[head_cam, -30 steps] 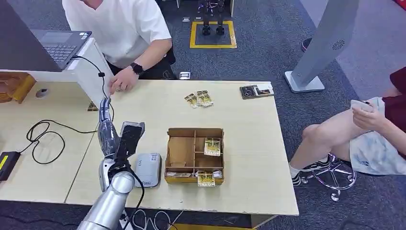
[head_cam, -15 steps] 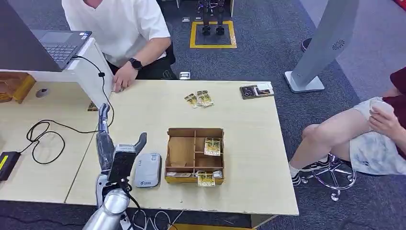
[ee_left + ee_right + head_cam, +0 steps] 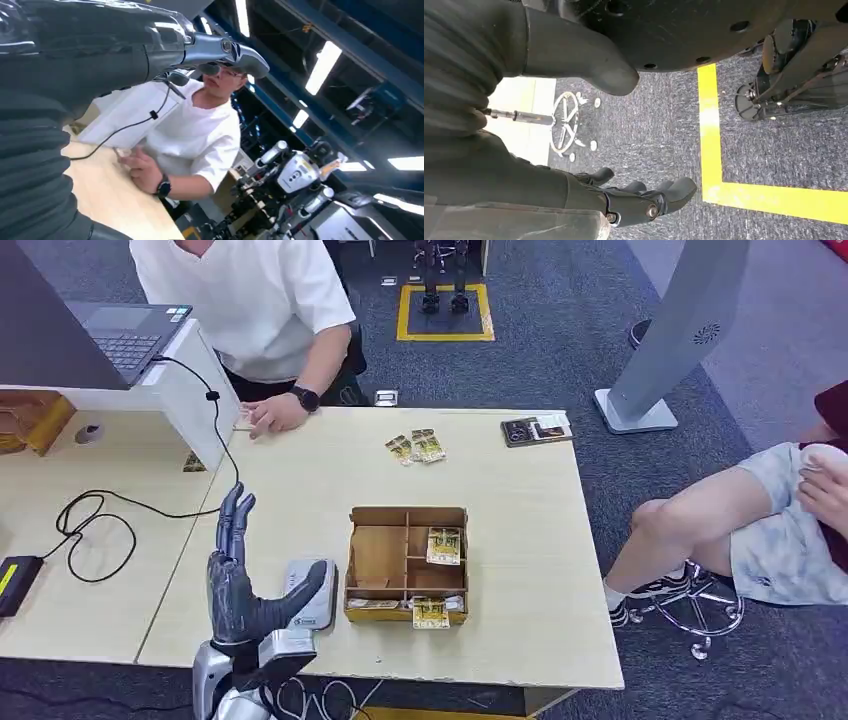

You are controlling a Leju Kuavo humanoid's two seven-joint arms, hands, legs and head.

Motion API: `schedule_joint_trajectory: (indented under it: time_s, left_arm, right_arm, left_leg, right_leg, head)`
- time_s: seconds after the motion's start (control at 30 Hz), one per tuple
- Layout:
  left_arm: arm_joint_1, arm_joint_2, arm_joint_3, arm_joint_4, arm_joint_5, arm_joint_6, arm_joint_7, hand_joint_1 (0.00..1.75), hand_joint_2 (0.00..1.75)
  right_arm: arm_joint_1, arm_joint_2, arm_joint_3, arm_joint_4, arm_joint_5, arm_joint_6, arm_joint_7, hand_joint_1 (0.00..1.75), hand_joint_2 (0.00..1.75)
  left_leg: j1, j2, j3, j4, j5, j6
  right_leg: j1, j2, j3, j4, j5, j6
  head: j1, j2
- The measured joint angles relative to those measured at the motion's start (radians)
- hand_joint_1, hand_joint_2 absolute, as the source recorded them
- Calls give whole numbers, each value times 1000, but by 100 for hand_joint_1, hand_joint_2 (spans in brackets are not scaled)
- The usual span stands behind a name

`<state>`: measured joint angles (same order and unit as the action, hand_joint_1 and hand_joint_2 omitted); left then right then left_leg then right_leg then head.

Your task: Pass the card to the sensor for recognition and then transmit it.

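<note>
Your left hand (image 3: pixel 245 590) is raised, fingers spread, holding nothing.
The sensor (image 3: pixel 308 593) sits just beside its thumb; the wooden tray (image 3: pixel 405 515) lies beyond.

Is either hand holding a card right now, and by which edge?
No. The left hand is raised with fingers spread and empty; the right hand hangs empty above the floor.

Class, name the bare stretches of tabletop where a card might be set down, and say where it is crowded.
Free: the table right of the wooden divider box, and the strip between that box and the loose cards. Crowded: the near left corner, where the left hand hangs open beside the grey sensor, and the far left, with the person's hand.
</note>
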<state>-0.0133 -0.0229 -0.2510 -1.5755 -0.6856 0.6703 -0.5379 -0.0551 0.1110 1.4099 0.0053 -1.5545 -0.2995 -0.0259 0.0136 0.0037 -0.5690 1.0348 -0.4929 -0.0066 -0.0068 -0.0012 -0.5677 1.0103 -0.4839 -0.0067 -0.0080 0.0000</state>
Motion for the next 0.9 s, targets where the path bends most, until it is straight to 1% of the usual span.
schedule_joint_trajectory:
  time_s: [0.13, 0.23, 0.43, 0.57, 0.9]
  left_arm:
    - [26, 6, -24, -24, -40, 0, 6, 0, 175]
    - [41, 19, -47, -32, -95, 0, 31, 0, 175]
    - [64, 43, -78, -37, -169, 0, 51, 0, 175]
    - [77, 50, -82, -37, -219, 0, 58, 0, 175]
    - [99, 52, -84, -37, -343, 0, 52, 0, 175]
  right_arm:
    - [1, 0, -6, 0, 0, 0, 0, 0, 175]
    - [2, 1, -13, 0, 0, 3, 0, 0, 175]
    - [3, 1, -19, 0, 0, 6, 0, 0, 175]
    - [4, 1, -21, 0, 0, 9, 0, 0, 175]
    - [4, 1, -23, 4, 0, 18, 0, 0, 175]
  left_leg:
    - [0, 0, 0, 0, 0, 0]
    - [0, 0, 0, 0, 0, 0]
    - [0, 0, 0, 0, 0, 0]
    - [0, 0, 0, 0, 0, 0]
    - [0, 0, 0, 0, 0, 0]
  right_leg:
    - [0, 0, 0, 0, 0, 0]
    - [0, 0, 0, 0, 0, 0]
    - [0, 0, 0, 0, 0, 0]
    - [0, 0, 0, 0, 0, 0]
    - [0, 0, 0, 0, 0, 0]
  head:
    - [0, 0]
    - [0, 0]
    - [0, 0]
    - [0, 0]
    - [0, 0]
